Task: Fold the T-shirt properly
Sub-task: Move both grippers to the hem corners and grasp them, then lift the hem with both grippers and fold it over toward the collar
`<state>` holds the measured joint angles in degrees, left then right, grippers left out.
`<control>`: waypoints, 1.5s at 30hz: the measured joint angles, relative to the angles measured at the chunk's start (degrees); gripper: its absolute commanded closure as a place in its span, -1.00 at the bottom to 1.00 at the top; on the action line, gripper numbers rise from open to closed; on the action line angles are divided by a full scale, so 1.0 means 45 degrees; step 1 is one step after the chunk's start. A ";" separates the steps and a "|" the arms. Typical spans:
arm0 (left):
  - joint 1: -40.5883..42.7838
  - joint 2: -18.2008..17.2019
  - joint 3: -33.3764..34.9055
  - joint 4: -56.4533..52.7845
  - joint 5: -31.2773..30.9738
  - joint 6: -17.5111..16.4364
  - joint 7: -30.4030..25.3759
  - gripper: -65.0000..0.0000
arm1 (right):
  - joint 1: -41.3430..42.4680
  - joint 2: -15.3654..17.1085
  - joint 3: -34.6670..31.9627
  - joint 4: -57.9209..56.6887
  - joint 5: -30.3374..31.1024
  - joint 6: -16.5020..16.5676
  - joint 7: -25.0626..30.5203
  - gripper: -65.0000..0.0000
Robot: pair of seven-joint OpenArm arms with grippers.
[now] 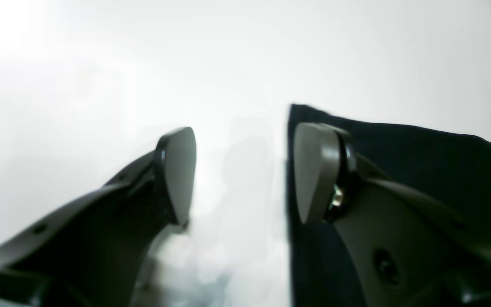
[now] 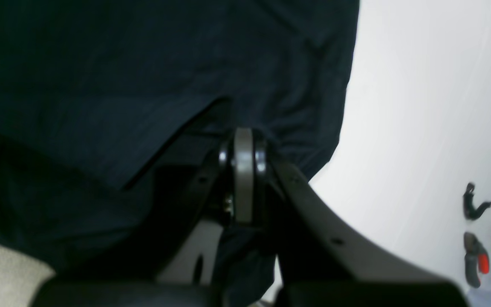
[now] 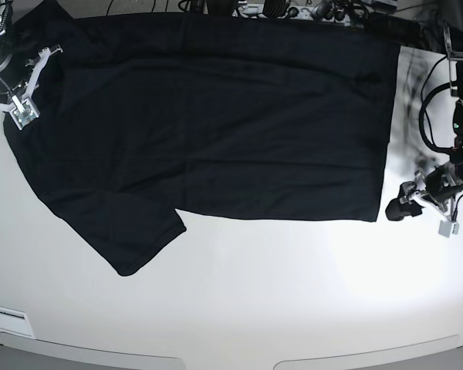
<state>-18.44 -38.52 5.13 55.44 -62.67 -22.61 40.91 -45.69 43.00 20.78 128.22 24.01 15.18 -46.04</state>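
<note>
T-shirt lengthwise left-right, hem right; left pincer agape, right pincer shut but empty.

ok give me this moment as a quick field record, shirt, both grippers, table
shirt: black T-shirt spread flat, not yet folded, one sleeve sticking out toward the near edge
left gripper: left gripper open, holding nothing, at the shirt's hem edge
right gripper: right gripper shut, holding nothing, above the opposite end
table: white table, shirt covers the far half
clutter: small tools off to the side
</note>
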 measured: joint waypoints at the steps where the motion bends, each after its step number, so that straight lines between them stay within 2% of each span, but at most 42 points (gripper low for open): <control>1: -0.0073 0.0107 0.0228 0.0000 -0.0044 -0.0087 0.0049 -0.17 | 0.0092 0.0000 0.0005 0.0000 0.0000 -0.0005 0.0039 1.00; 6: -0.0170 0.0631 0.1248 0.0078 -0.0505 -0.0831 0.0316 -0.17 | 0.0165 0.0000 0.0005 0.0000 0.0005 0.0005 0.0039 1.00; 12: -0.0403 0.0699 0.1360 0.0073 -0.0578 -0.0850 0.0967 -0.15 | 0.0170 0.0000 0.0005 0.0000 0.0005 0.0005 0.0131 1.00; 14: -0.0544 0.0699 0.1360 0.0073 -0.0651 -0.0840 0.1617 0.08 | 0.0170 0.0000 0.0000 0.0000 0.0000 0.0005 0.0253 1.00; 15: -0.0636 0.0699 0.1360 0.0068 -0.0627 -0.0753 0.1967 0.30 | 0.0170 0.0000 0.0000 0.0000 0.0000 0.0068 0.0403 1.00; 17: -0.0738 0.0704 0.1375 0.0044 -0.0520 -0.0563 0.2361 0.90 | 0.0170 0.0000 0.0005 0.0000 0.0005 0.0209 0.0729 1.00; 18: -0.0738 0.0724 0.1384 0.0024 -0.0515 -0.0559 0.2390 1.00 | 0.0185 0.0000 0.0000 0.0000 0.0000 0.0243 0.0937 1.00; 21: -0.0816 0.0724 0.1389 -0.0005 -0.0408 -0.1185 0.2409 1.00 | 0.0835 -0.0058 0.0000 0.0000 0.0078 0.0355 0.1112 0.97; 24: -0.0976 0.0729 0.1443 0.0000 -0.0277 -0.1185 0.2637 1.00 | 0.2147 -0.0063 -0.0005 -0.0039 0.0063 0.0243 0.1282 0.68; 27: -0.0991 0.0733 0.1443 0.0000 -0.0316 -0.1185 0.2637 1.00 | 0.3526 -0.0068 0.0000 -0.0797 0.0442 0.0087 0.1880 0.12; 28: -0.0991 0.0733 0.1443 0.0000 -0.0321 -0.1185 0.2637 1.00 | 0.4027 -0.0087 -0.0005 -0.1302 0.0845 0.0073 0.1943 -0.03; 29: -0.0991 0.0733 0.1443 0.0000 -0.0321 -0.1185 0.2637 1.00 | 0.4585 -0.0102 -0.0068 -0.1943 0.1214 0.0189 0.2025 -0.08; 32: -0.1064 0.0733 0.1443 0.0000 -0.0311 -0.1180 0.2710 1.00 | 0.6717 -0.0136 -0.0559 -0.4337 0.1860 0.0573 0.1933 -0.08; 34: -0.1059 0.0738 0.1443 0.0000 -0.0316 -0.1180 0.2730 1.00 | 0.8218 -0.0131 -0.1083 -0.6241 0.2778 0.0908 0.1511 -0.08; 37: -0.1069 0.0738 0.1443 0.0000 -0.0325 -0.1180 0.2788 1.00 | 1.0399 -0.0175 -0.2176 -0.9452 0.4546 0.1758 0.0311 -0.08; 40: -0.1064 0.0738 0.1443 -0.0005 -0.0423 -0.1171 0.2793 1.00 | 1.2473 -0.0389 -0.3172 -1.2789 0.5960 0.2565 -0.0316 -0.08; 42: -0.1059 0.0738 0.1443 0.0000 -0.0442 -0.1180 0.2803 1.00 | 1.3755 -0.0641 -0.3478 -1.4950 0.6538 0.3002 -0.0612 -0.07; 45: -0.1073 0.0738 0.1447 -0.0015 -0.0466 -0.1175 0.2827 1.00 | 1.5358 -0.1122 -0.3512 -1.7981 0.6897 0.4065 -0.0894 -0.07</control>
<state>-23.27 -35.20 11.64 55.37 -64.77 -27.90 53.63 23.42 37.95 4.97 47.31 55.05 33.47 -50.06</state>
